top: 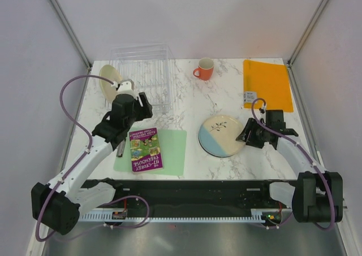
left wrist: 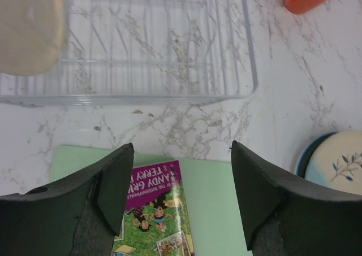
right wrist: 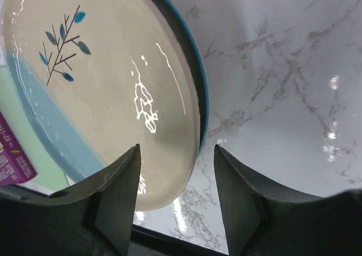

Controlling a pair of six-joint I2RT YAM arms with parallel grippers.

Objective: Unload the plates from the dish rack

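Observation:
The clear dish rack [top: 148,75] stands at the back left; its ribs look empty in the left wrist view [left wrist: 147,52]. A pale yellow-green plate [top: 108,80] stands on edge at the rack's left end [left wrist: 27,30]; I cannot tell if it is inside. My left gripper [top: 139,105] is open and empty [left wrist: 181,177], just in front of the rack. The blue-and-cream sprig plate [top: 222,135] lies on the table. My right gripper [top: 247,133] is open [right wrist: 176,154], one finger over the plate's rim [right wrist: 113,98] and the other over the table. Another plate lies under the sprig plate.
An orange mug [top: 204,69] stands behind the middle. An orange mat [top: 268,84] with a small card [top: 249,97] lies at the back right. A light green mat [top: 172,152] with a purple book [top: 145,150] lies at the front left.

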